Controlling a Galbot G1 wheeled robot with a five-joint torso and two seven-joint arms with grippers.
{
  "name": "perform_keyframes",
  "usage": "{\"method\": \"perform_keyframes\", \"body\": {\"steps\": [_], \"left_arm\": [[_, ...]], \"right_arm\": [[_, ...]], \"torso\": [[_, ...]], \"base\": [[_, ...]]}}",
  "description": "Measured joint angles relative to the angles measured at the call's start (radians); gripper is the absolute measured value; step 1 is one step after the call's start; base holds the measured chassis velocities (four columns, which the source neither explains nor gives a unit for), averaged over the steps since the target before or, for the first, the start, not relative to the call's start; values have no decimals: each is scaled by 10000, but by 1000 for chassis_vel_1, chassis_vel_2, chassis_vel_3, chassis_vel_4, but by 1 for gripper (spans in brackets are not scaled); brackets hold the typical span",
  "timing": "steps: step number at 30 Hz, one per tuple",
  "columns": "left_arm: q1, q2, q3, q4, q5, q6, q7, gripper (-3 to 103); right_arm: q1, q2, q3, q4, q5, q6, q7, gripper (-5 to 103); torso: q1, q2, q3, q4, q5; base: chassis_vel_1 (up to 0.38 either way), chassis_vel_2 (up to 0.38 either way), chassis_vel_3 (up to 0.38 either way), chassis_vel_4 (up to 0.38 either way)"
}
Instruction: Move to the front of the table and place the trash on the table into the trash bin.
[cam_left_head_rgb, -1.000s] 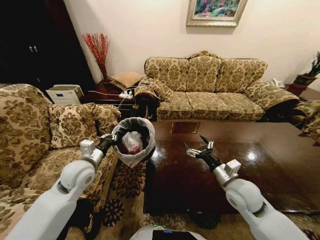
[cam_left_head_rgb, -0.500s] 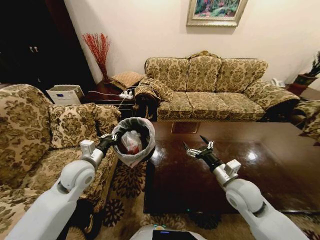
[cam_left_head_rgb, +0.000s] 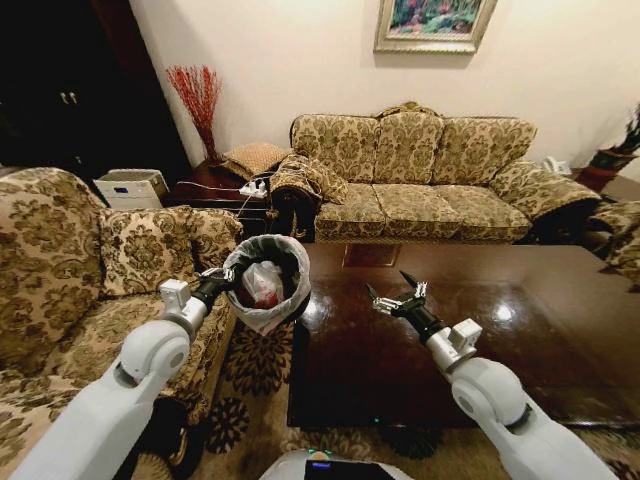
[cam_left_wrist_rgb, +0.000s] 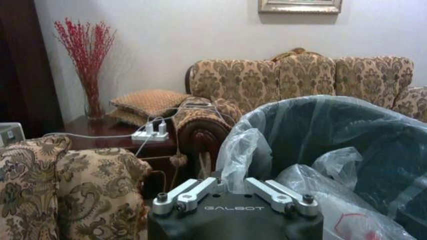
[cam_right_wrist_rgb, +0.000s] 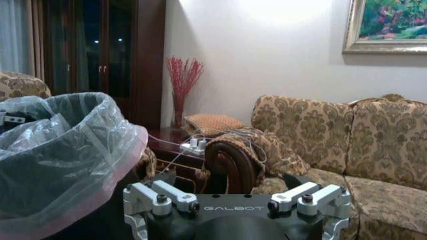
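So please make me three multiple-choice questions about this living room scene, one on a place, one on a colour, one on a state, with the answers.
1. Where is the trash bin?
A. on the sofa
B. held up by the left claw beside the table's left edge
C. under the table

2. What colour are the dried branches in the vase?
A. red
B. blue
C. white

3. How is the right claw?
A. shut on a bottle
B. shut on a can
C. open and empty above the table

Answers: B, the left claw grips its lined rim; A, they stand red against the wall; C, its fingers are spread with nothing between.
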Motion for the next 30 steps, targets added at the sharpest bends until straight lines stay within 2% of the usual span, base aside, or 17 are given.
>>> {"method": "perform_keyframes", "body": {"steps": [4,5,6,9,13,30], "left_arm": [[198,3,-147,-341,-80,-264,-47,3],[367,52,-329,-639,-67,-459,73,3],[412,77,-419,-705,-70,-547,138,3],[470,153,-564,-810,-237,-623,264,3],[508,193,-691,-865,-324,-552,241,3],[757,137,-850,-965,-155,-272,37,3]], "right_arm": [[-132,4,196,181,0,-109,95,100],[-510,20,767,709,-3,-433,376,100],[-769,31,1153,1082,-9,-643,575,100],[-1126,121,1649,1490,89,-787,797,100],[-1336,253,1814,1622,138,-768,808,100],[-1805,546,1963,1810,-135,-942,476,100]], "torso": [[1,-1,1,2,-3],[2,-1,1,6,8],[1,0,0,3,0],[-3,3,-2,-5,-3],[-3,3,-1,1,1],[2,0,1,0,-1]], "base": [[0,0,0,0],[0,0,0,0],[0,0,0,0],[0,0,0,0],[0,0,0,0],[0,0,0,0]]}}
